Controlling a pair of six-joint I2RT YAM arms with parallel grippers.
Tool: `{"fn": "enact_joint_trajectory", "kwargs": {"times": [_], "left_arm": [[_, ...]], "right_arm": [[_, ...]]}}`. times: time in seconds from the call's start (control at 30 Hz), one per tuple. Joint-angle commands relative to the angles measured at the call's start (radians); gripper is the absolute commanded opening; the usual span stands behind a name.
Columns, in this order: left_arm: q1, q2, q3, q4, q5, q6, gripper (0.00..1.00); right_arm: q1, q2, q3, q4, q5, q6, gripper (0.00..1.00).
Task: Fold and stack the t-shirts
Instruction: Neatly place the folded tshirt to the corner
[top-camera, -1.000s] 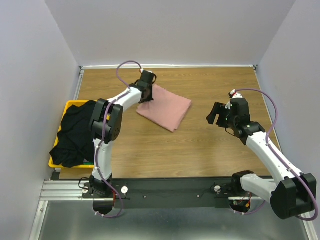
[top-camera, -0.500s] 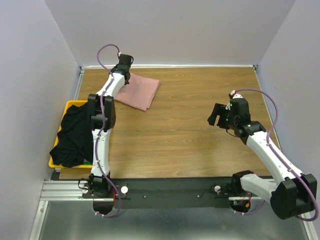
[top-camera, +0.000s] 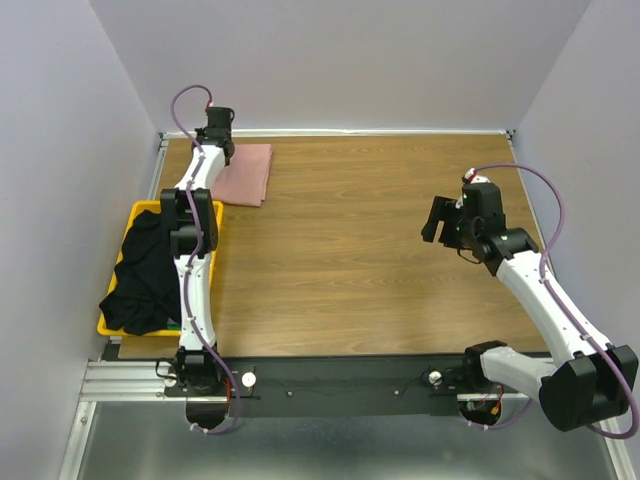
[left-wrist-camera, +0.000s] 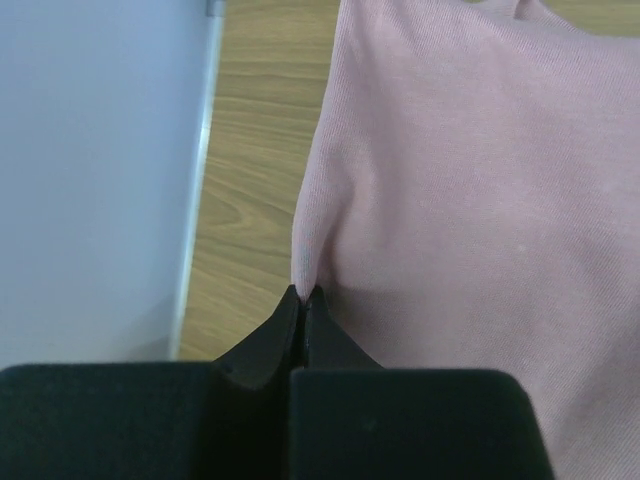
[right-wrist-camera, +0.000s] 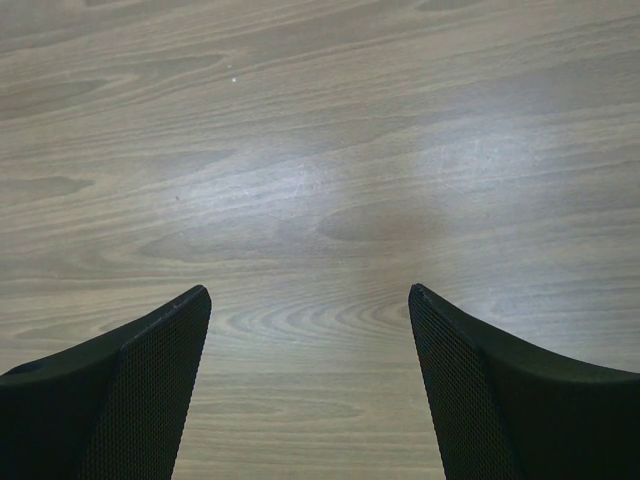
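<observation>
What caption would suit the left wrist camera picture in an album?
Left gripper shut on the edge of the pink t-shirt, on the wooden table beside a pale wall.

Matt pink cloth t-shirt (left-wrist-camera: 470, 200), smooth wood-grain table (right-wrist-camera: 320, 150), yellow plastic basket (top-camera: 143, 207)

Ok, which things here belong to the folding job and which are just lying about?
Job:
- pink shirt, folded, in the far left corner, pinched by the shut left claw
- black shirt, heaped in the basket

Just there:
- the yellow basket itself, at the left edge of the table
- right claw, open over bare wood, holding nothing
</observation>
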Motion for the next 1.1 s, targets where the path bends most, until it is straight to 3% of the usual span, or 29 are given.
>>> {"fn": "enact_joint_trajectory", "kwargs": {"times": [0.0, 0.27, 0.53, 0.6, 0.73, 0.77, 0.8, 0.9, 1.07], "left_arm": [[0.064, -0.011, -0.009, 0.098, -0.100, 0.135, 0.00], [0.151, 0.016, 0.023, 0.110, -0.043, 0.159, 0.00], [0.189, 0.029, 0.032, 0.122, -0.026, 0.162, 0.00], [0.196, 0.026, 0.042, 0.122, -0.008, 0.160, 0.19], [0.193, 0.003, 0.049, 0.124, 0.034, 0.136, 0.39], [0.193, -0.010, 0.048, 0.121, 0.054, 0.129, 0.52], [0.191, -0.018, 0.046, 0.119, 0.058, 0.126, 0.58], [0.171, -0.064, 0.036, 0.108, 0.069, 0.100, 0.67], [0.115, -0.240, 0.014, 0.069, 0.322, -0.067, 0.72]], "right_arm": [[-0.004, 0.016, 0.081, -0.097, 0.067, -0.012, 0.87], [-0.004, 0.065, 0.219, -0.154, 0.087, 0.014, 0.86], [-0.002, 0.069, 0.248, -0.166, 0.087, 0.035, 0.87], [-0.002, 0.065, 0.247, -0.169, 0.090, 0.034, 0.87], [-0.002, 0.058, 0.238, -0.171, 0.094, 0.029, 0.87], [-0.002, 0.058, 0.238, -0.171, 0.098, 0.026, 0.87], [-0.004, 0.058, 0.236, -0.171, 0.099, 0.024, 0.86], [-0.002, 0.053, 0.233, -0.171, 0.099, 0.017, 0.86], [-0.004, 0.029, 0.245, -0.171, 0.145, 0.008, 0.87]]}}
